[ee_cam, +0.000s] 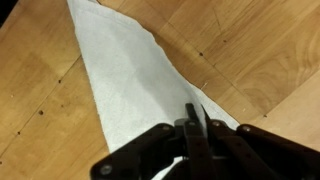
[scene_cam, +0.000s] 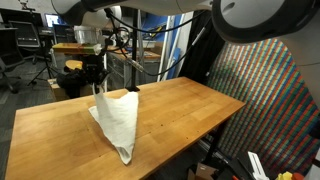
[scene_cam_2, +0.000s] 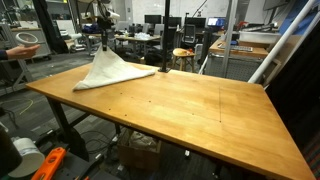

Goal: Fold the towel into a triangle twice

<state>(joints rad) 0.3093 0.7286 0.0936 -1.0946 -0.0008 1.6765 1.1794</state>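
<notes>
A wooden table [scene_cam_2: 190, 110], a round stool [scene_cam_2: 182, 53] behind it, a multicoloured patterned panel [scene_cam: 265, 90] nearby.

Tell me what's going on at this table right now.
The robot arm's gripper is shut on an edge of a white towel and holds that part raised above the wooden table. The rest of the cloth drapes down and spreads on the tabletop. No neat triangle fold shows yet.
</notes>
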